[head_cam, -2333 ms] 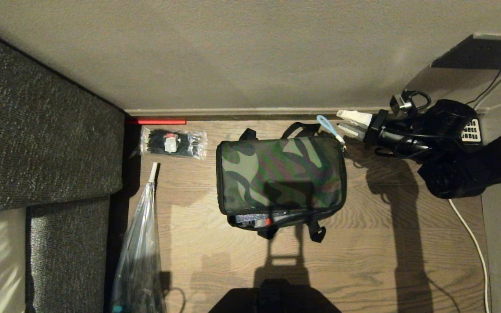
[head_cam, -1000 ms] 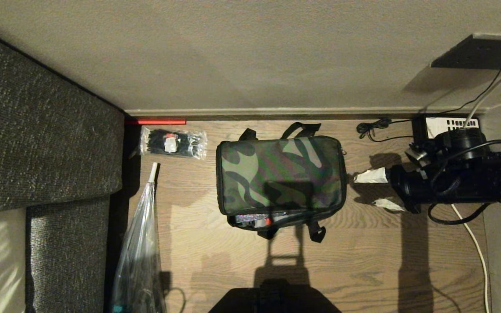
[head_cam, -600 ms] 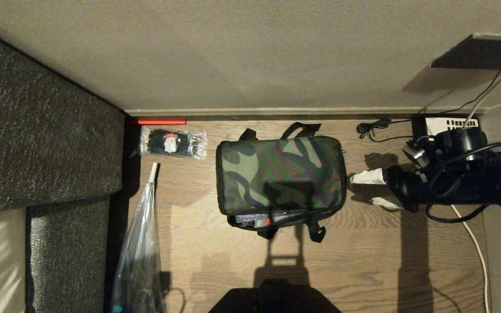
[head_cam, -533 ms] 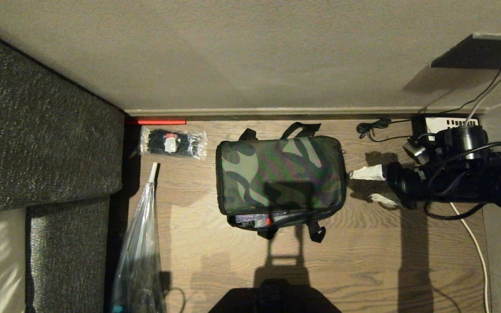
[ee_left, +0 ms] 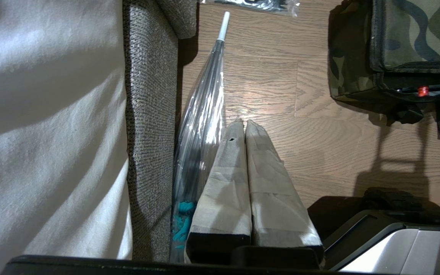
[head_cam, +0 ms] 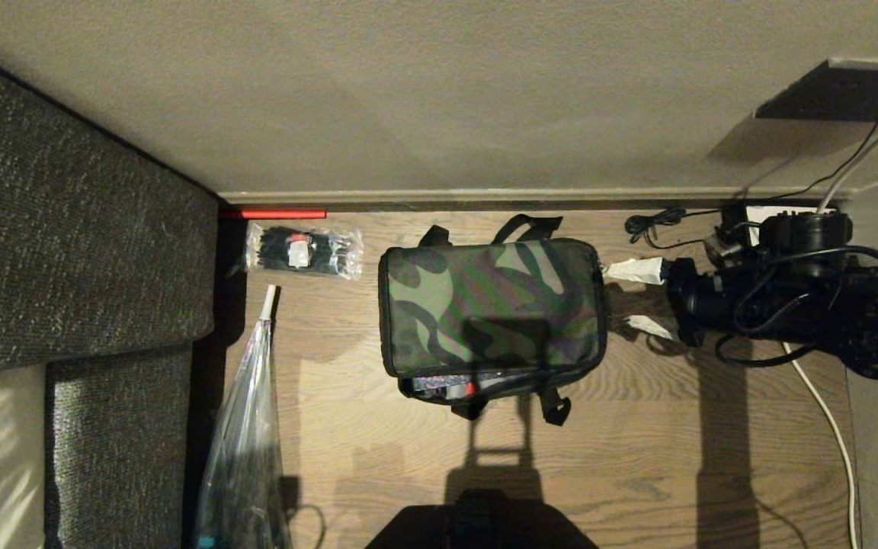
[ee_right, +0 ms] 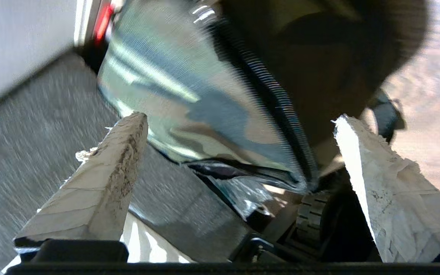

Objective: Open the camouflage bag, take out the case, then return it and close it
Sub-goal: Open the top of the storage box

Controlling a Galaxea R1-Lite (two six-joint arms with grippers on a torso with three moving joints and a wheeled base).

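Head view shows the camouflage bag [head_cam: 492, 309] lying flat on the wooden floor [head_cam: 637, 457], its far edge near the skirting board and open planks at its 6 o'clock. At its 9 o'clock a clear plastic packet of black ties [head_cam: 303, 252] and a furled transparent umbrella [head_cam: 245, 427] lie beside a coarse grey woven sofa [head_cam: 65, 244]. The bag is a soft box with green camouflage cloth on top and sides and black straps; along its near edge a gap shows silvery lining and a small red dot. At the bag's 3 o'clock the right end effector [head_cam: 641, 299] is angled downward and points at the bag's side, its pale taped fingers spread wide, tips just beside the bag's edge and gripping nothing. In the left wrist view the left end effector [ee_left: 245, 124] hangs over the floor by the umbrella, fingers pressed together.
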